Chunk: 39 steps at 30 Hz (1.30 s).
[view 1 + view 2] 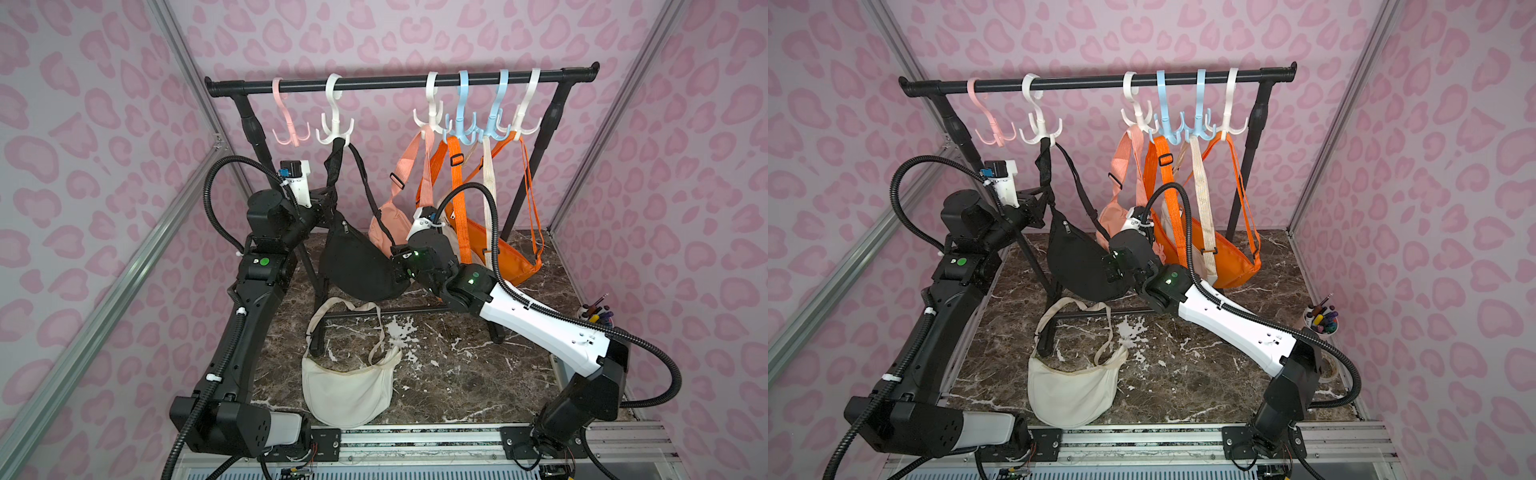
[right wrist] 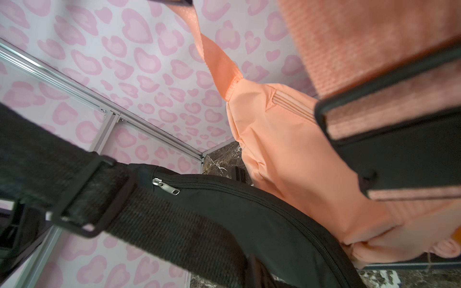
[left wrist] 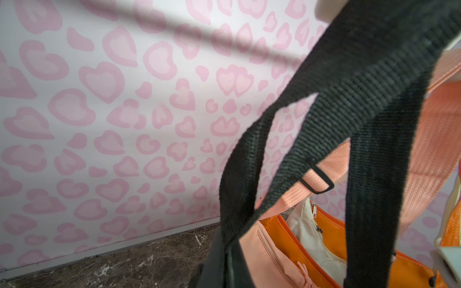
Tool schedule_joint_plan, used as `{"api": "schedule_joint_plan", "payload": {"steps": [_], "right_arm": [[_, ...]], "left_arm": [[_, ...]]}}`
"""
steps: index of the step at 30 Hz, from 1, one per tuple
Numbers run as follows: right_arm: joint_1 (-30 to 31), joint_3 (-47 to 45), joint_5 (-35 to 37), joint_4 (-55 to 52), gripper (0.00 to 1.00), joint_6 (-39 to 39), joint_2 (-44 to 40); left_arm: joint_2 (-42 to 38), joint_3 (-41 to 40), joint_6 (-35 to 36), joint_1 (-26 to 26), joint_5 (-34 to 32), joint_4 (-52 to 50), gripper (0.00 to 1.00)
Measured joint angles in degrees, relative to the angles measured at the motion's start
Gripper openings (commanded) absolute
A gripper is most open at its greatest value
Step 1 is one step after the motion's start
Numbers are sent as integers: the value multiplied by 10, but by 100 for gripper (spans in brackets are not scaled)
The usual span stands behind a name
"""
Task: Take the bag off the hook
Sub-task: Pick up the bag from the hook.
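black bag (image 1: 357, 266) hangs by its strap (image 1: 336, 162) from the white hook (image 1: 334, 124) | left gripper (image 1: 326, 199) pressed shut at the strap, right gripper (image 1: 397, 257) shut at bag's end, actual hold unclear | best move: raise strap over the prong first, then pull away

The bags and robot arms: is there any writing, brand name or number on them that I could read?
No text can be read in any view.
No label or brand shows on the black bag, cream bag, peach bag or orange bag.
The green dot on the left arm is a plain mark with no writing.
The zipper pull is too small to show any stamp.
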Motion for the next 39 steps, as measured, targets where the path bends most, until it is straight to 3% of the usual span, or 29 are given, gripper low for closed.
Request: {"api": "schedule_joint_plan", "payload": {"steps": [14, 27, 39], "right_arm": [[0, 56, 19, -7, 0, -18, -15], [0, 152, 38, -8, 0, -29, -26], [0, 149, 53, 88, 0, -45, -64]], "left_arm": [[0, 32, -9, 0, -22, -15, 3], [-16, 79, -65, 0, -48, -45, 3], [-54, 100, -113, 0, -62, -67, 3]]}}
